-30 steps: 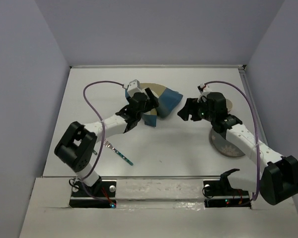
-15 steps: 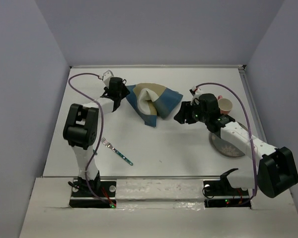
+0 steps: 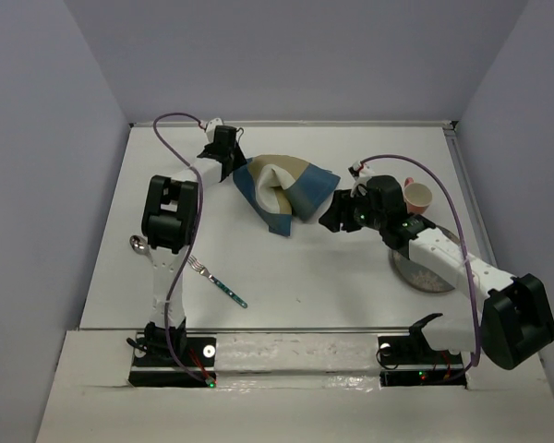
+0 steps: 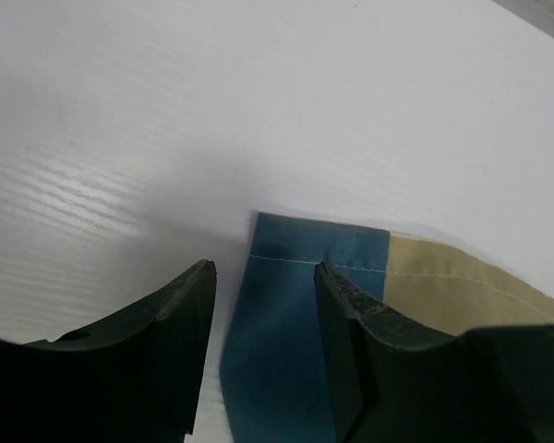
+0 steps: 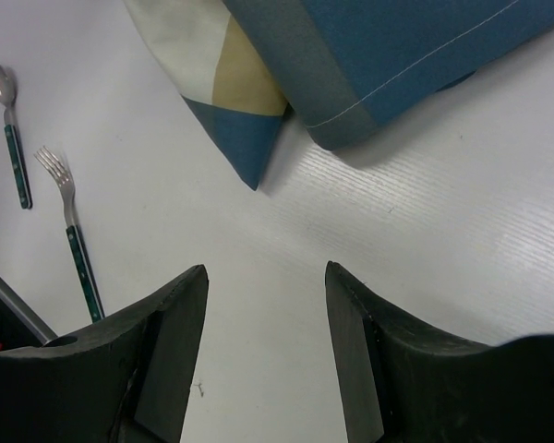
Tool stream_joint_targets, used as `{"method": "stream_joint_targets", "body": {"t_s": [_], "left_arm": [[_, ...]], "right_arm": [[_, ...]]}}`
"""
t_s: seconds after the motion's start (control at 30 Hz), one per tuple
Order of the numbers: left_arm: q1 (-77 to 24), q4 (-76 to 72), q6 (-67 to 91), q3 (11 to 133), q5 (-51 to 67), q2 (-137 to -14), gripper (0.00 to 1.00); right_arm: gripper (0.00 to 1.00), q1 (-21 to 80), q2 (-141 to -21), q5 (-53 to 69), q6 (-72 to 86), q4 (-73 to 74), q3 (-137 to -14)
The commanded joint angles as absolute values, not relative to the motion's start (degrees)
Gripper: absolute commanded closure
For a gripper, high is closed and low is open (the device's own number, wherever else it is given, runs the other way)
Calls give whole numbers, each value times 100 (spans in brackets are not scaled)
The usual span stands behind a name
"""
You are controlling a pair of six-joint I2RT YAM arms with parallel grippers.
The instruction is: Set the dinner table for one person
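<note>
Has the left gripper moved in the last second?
Yes. The left gripper has swung left and toward the far edge of the dinner table, away from the fork, to the far-left corner of the placemat.

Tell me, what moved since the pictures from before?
The left claw swung off the middle of the checked cloth to its far left corner, uncovering a spoon. The right claw edged slightly left, uncovering a pink cup. Neither claw holds anything. Cloth, fork and plate stayed put.

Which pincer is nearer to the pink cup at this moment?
Right. The right pincer is a short way from the pink cup, between it and the cloth placemat. The left pincer is far off, at the placemat's opposite corner.
</note>
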State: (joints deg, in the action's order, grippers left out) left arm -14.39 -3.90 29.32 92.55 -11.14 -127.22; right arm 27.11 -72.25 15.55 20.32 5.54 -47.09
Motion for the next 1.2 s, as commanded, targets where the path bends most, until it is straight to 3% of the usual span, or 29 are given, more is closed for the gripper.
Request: {"method": "stream_joint_targets", "body": {"t_s": [0.0,0.3,0.63,0.8,0.9,1.07,1.17], "left_arm": [[-1424,360,2637,9755,-1222,-13051,46],[-1459,413,2549,9905,-1204,-13254,57],[-1468,519,2619,10099,-1151,-13377,99],[-1433,168,2681,9618,-1134,-13044,100],[-1363,-210,2759,9186,-994,-12465,100],[-1318,-1430,3198,7124,-949,-10885,100],[-1318,-1986,3585,6488,-835,-10328,100]], "right_arm": [[40,2813,-7066,1591,2013,246,-4807],[39,2813,-6812,1468,2065,255,-4650],[39,2813,-6759,1494,2118,246,-4553],[37,2813,-7031,1687,2127,132,-4421],[31,2865,-7329,1819,2188,-156,-4421],[28,3067,-8085,2162,2478,-719,-4544],[27,3120,-8577,1996,2724,-1071,-4614]]}}
